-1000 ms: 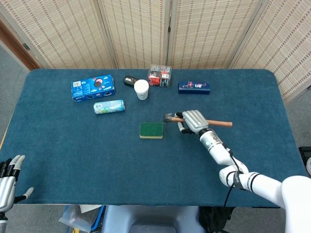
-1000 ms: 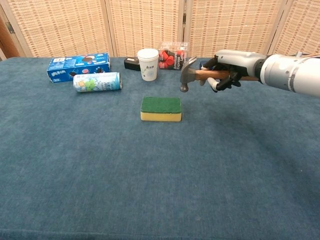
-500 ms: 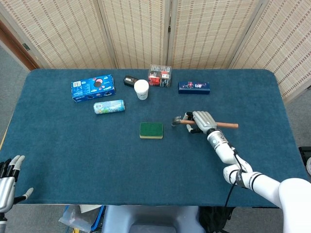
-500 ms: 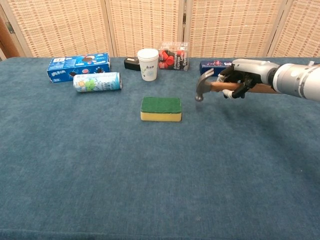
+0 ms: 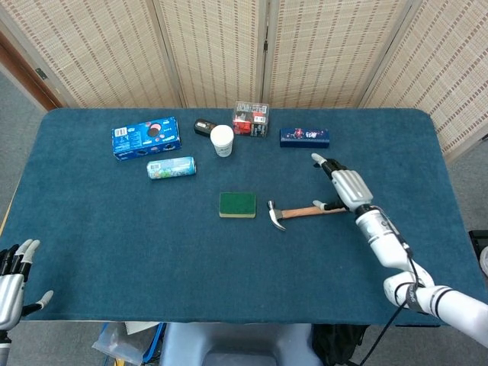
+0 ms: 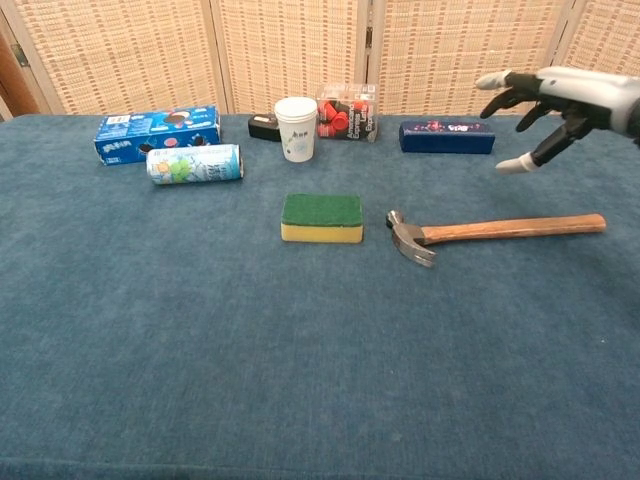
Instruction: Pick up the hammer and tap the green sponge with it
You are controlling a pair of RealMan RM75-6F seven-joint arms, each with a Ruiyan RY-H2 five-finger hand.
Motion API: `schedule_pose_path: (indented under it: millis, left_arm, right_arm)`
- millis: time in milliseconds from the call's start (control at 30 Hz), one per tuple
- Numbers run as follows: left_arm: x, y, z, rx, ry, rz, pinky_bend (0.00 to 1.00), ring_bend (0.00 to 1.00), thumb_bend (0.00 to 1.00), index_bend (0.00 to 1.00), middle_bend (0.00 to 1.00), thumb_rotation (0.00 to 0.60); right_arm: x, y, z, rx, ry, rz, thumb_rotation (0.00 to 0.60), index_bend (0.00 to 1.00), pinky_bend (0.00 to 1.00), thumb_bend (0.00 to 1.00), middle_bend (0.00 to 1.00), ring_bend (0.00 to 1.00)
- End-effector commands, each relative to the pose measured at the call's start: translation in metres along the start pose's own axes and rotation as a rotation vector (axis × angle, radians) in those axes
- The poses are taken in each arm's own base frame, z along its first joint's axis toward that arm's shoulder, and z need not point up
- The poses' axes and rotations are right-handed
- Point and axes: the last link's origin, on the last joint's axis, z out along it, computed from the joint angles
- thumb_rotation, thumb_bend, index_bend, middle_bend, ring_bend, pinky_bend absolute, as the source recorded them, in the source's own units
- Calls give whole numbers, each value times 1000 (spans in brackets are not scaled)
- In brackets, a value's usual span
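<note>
Hammer (image 6: pixel 480 232) is seen lying flat on the blue table (image 6: pixel 300 380), its metal head (image 6: pixel 411 238) pointed toward the green sponge (image 6: pixel 322 217) and set just beside it, a narrow strip of cloth showing between the two. The wooden handle (image 5: pixel 316 210) is stretched away to the right of the sponge. Nothing is gripped by the right hand (image 6: pixel 545 100), which is raised above the far end of the handle with its fingers (image 6: pixel 497 82) spread apart and released; in the head view the same hand (image 5: pixel 341 185) is shown just beside the handle's end. The left hand (image 5: pixel 14 276) is held low off the near left edge of the table, fingers apart and empty.

Along the back of the table a row of items is laid out: a white paper cup (image 6: pixel 296 128), a small black object (image 6: pixel 264 126) beside it, a clear pack of red and black items (image 6: pixel 348 112), and a dark blue box (image 6: pixel 446 136). To the left, a blue biscuit box (image 6: pixel 158 133) and a can lying on its side (image 6: pixel 194 164) are placed close together. Woven folding screens (image 6: pixel 300 50) are pictured behind the table.
</note>
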Motion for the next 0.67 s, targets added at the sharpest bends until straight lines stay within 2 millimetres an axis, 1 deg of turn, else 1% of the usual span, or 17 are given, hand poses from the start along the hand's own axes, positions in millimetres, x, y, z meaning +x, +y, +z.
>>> schedule_pose_path:
  millis: [33,67,133,167,333,433,533,667]
  left_arm:
    - [1,0,3,-3,8,-1,0,0,176,0,0,600]
    - [2,1,4,-2,13,0,0,0,175,0,0,600]
    - [4,2,6,-4,19,1,0,0,175,0,0,600]
    - [5,3,7,-7,28,0,0,0,175,0,0,600]
    - [10,12,10,-26,55,-6,0,0,175,0,0,600]
    - [13,17,12,-29,66,-7,0,0,176,0,0,600]
    - [15,22,13,-33,71,-13,0,0,176,0,0,600]
    - [16,27,14,-39,76,-10,0,0,176,0,0,600]
  right_arm:
    - [23,23,-57,-24,68,-55,600,110,231,288,294,162]
    - [28,29,-72,-37,88,-76,600,138,252,294,311,183]
    - [33,38,-96,-65,112,-120,600,188,284,299,344,222]
    - [36,42,-112,-86,125,-151,600,200,289,299,352,230]
    - [43,55,-173,-184,173,-211,600,250,295,299,368,251]
    - [45,58,-200,-221,204,-220,600,264,295,299,374,258]
    - [42,59,-227,-262,226,-202,600,273,295,299,383,272]
    - [36,56,-248,-274,236,-193,600,275,295,299,385,274]
